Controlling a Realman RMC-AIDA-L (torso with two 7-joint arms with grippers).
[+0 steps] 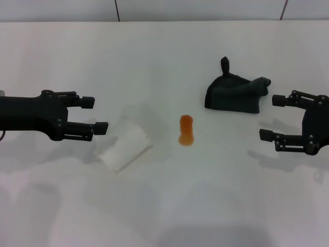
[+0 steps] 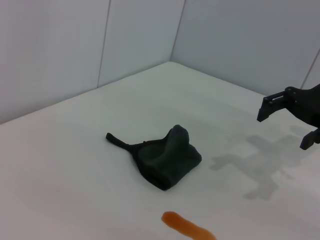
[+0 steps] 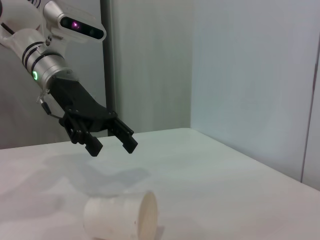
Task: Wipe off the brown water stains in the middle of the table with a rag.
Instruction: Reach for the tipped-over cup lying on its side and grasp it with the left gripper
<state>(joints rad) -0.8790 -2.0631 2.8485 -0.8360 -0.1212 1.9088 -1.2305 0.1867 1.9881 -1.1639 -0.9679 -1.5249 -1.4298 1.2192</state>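
Nowhere any readable writing: both grippers (left gripper (image 1: 97,114), right gripper (image 1: 271,117)) spread, flanking brown water stains (image 1: 186,129).

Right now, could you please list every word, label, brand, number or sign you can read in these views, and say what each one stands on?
None: no readable text shows in any view.
The white cup, lying on its side, is blank.
The dark rag shows no tag or print.
The table and the brown water stains carry no marks.
The left tool and right tool show no lettering; the left arm shows only small lights in the right wrist view.
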